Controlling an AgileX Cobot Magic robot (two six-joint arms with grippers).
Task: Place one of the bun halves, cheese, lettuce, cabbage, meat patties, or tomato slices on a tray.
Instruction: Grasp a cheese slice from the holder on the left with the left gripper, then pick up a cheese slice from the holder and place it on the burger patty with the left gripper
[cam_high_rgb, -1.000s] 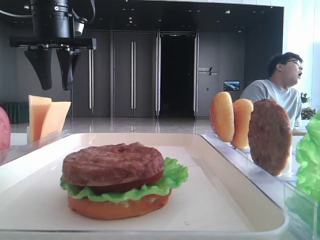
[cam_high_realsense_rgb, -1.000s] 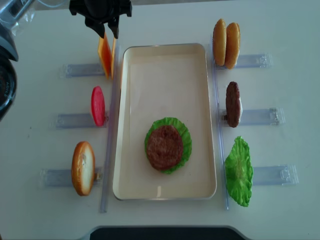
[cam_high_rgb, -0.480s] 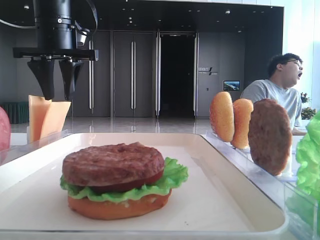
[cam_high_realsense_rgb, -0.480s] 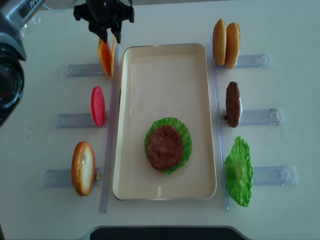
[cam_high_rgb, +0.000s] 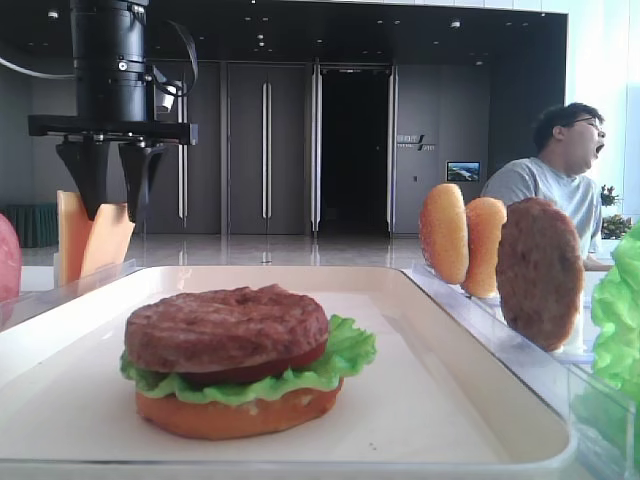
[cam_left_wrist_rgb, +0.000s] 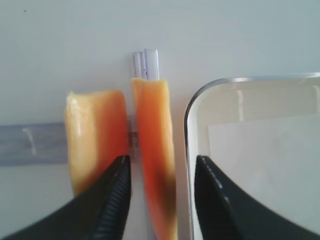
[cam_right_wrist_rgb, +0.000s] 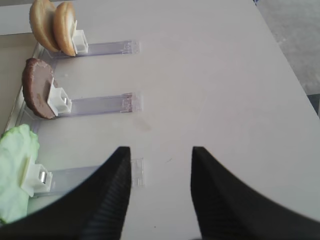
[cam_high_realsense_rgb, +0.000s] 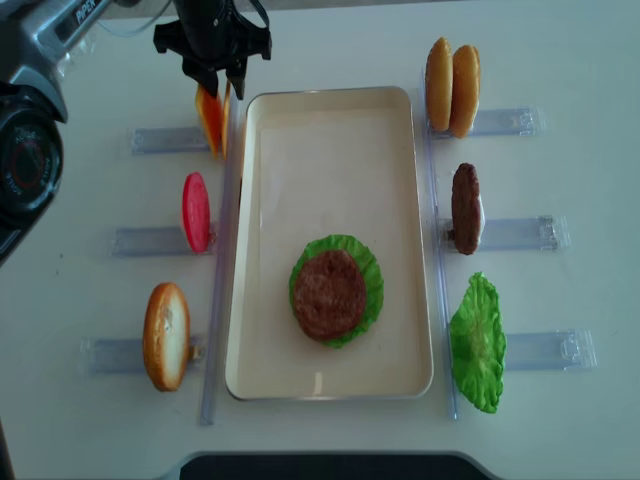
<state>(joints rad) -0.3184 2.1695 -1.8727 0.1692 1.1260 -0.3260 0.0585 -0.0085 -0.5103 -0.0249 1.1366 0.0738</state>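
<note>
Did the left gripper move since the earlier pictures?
Yes. The left gripper came down toward the cheese, judged against the doors behind; it is open.

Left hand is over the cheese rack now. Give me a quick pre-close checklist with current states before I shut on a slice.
1. Left hand open: ok.
2. One thin pale orange cheese slice between its fingers, the other slice outside: ok.
3. Fingers low enough to grip: ok.
4. Clear of the cream rectangular tray's rim: ok.
5. Brown round patty on top of the stack, bare: ok.
6. Right hand open, away from the tray: ok.
</note>
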